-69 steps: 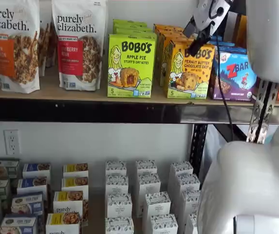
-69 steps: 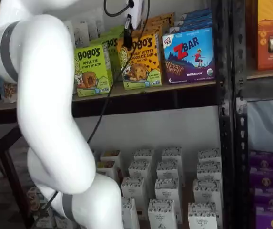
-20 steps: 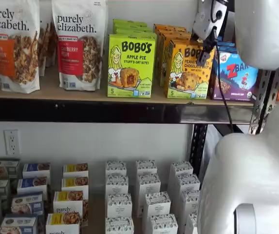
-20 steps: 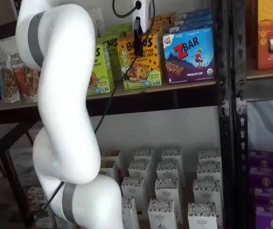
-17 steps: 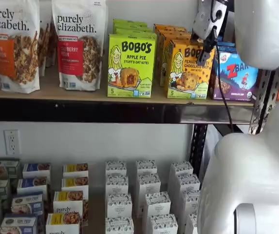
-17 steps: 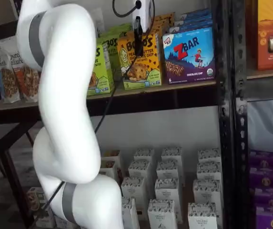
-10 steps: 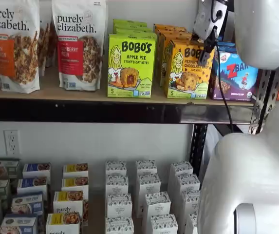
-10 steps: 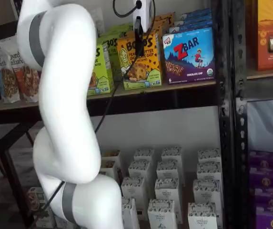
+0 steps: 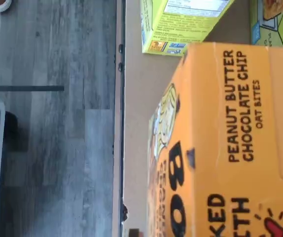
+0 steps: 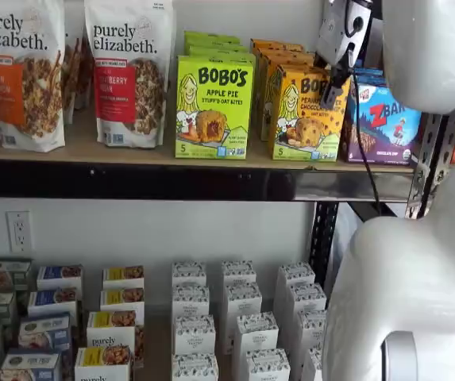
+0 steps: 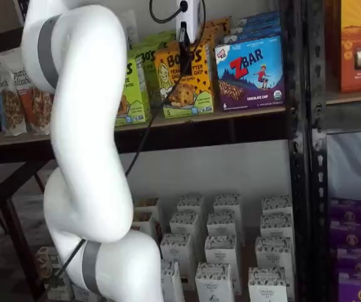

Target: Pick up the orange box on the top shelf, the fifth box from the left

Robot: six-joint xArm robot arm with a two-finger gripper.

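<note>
Granola bags (image 10: 128,71), green carton (image 10: 214,107), ZBar box (image 10: 386,119).

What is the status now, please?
Gripper at the orange box front, fingers side-on, state unclear. Box upright on top shelf, not lifted. ZBar box close beside it.

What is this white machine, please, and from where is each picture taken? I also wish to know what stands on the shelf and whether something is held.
The white machine is a robot arm with a gripper at its end. Two fixed cameras face the shelves from the front; a third sits on the wrist and looks down. On the top shelf stand granola bags, a green Bobo's box, the orange box and a ZBar box. The black fingers hang in front of the orange box; whether they grip it, I cannot tell.
</note>
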